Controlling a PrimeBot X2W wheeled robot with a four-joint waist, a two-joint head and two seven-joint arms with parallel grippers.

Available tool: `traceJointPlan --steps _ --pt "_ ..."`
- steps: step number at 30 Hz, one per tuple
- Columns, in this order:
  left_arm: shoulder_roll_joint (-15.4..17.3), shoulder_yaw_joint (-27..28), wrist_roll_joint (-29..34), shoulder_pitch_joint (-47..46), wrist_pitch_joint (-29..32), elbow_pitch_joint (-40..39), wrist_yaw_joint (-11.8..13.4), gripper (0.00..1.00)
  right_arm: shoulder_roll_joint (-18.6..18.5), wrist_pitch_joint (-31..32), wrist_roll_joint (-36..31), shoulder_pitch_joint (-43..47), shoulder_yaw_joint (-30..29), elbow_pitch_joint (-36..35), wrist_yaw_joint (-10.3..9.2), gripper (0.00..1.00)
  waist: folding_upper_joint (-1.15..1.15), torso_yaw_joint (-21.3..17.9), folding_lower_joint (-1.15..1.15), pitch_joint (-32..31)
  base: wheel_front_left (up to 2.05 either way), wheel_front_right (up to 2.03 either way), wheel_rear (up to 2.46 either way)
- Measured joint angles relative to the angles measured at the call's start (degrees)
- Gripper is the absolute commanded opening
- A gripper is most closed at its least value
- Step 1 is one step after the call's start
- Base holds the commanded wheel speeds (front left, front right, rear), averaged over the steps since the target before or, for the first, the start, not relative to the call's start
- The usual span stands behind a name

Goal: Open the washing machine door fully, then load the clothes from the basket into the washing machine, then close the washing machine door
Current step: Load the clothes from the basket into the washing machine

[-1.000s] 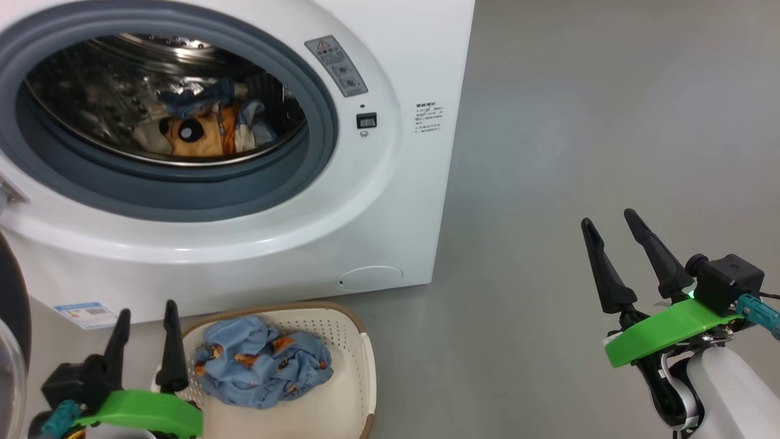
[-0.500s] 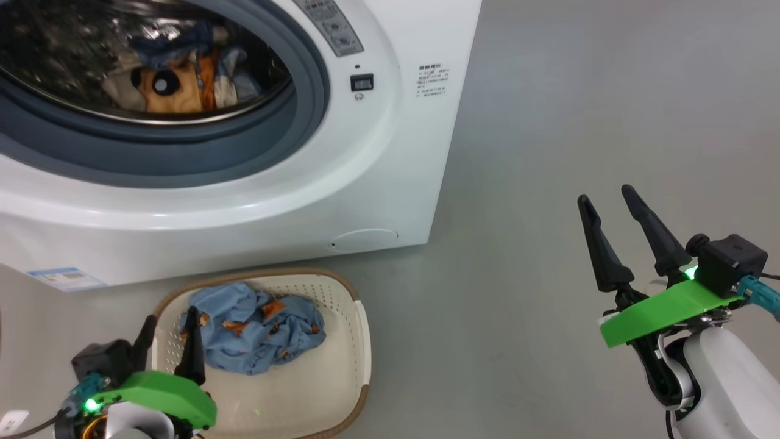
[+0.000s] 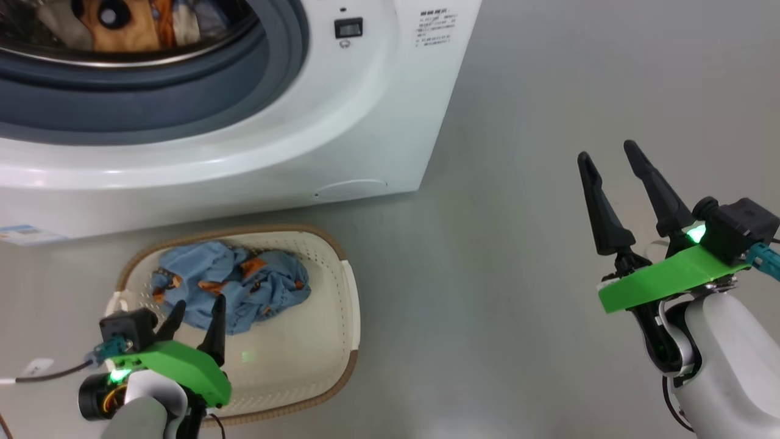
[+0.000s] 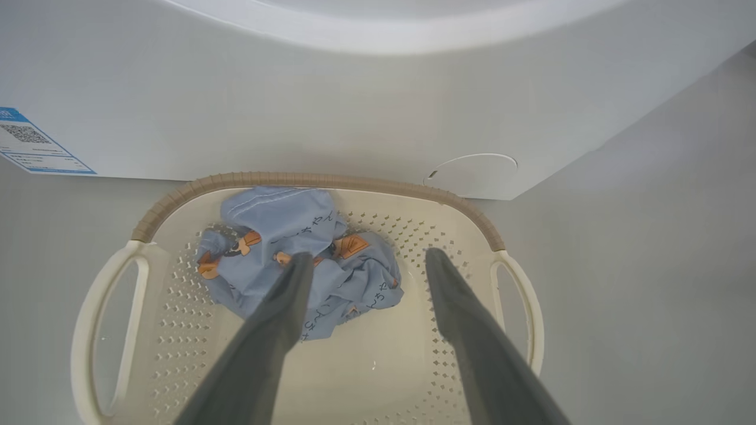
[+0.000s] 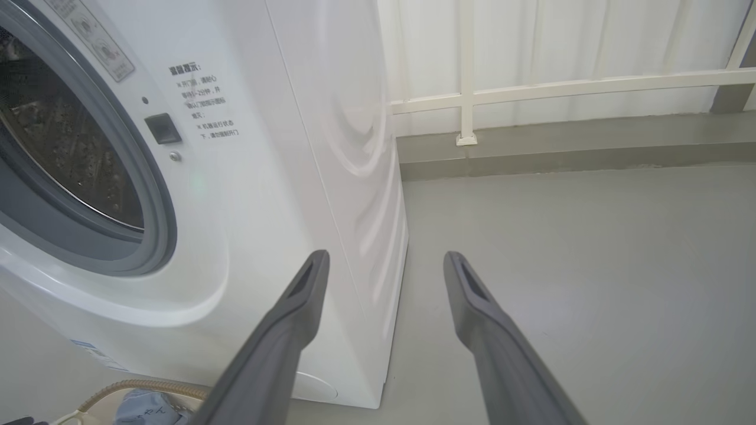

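Observation:
The white washing machine (image 3: 365, 91) stands at the back with its grey gasket (image 3: 183, 103) uncovered; an orange-and-blue garment (image 3: 116, 18) lies in the drum. The door is out of view. On the floor in front sits the cream basket (image 3: 332, 341), holding crumpled light-blue clothes (image 3: 250, 277) in its far left part. My left gripper (image 3: 200, 300) hovers open over the basket's near left side, its fingers just short of the clothes (image 4: 277, 221) and not touching them. My right gripper (image 3: 606, 150) is open above bare floor, far right of the basket.
Grey floor (image 3: 518, 244) spreads to the right of the machine. A blue label (image 4: 35, 144) marks the machine's lower front. A white railing (image 5: 531, 88) with a curtain runs behind the machine. The basket's brown rim (image 4: 313, 179) lies close to the machine's base.
The head camera has tilted down, so the machine slid up the picture. My left gripper has moved from beside the basket's left rim to over the basket. The right gripper stays open.

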Motion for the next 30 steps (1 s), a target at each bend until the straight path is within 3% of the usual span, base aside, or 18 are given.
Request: traceJointPlan --steps 10,30 --pt "0.6 -5.4 -4.5 -6.5 2.3 7.3 0.0 1.00 0.3 0.0 -0.1 -3.3 0.6 -0.8 0.00 1.00 0.00 -1.1 0.00 6.3 0.00 0.00 0.00" --pt "2.2 -10.4 -7.6 -19.0 4.3 15.1 0.0 1.00 0.4 0.0 -1.9 -8.0 0.6 -3.2 0.00 1.00 0.00 -3.1 -0.01 18.4 0.00 0.00 0.00"
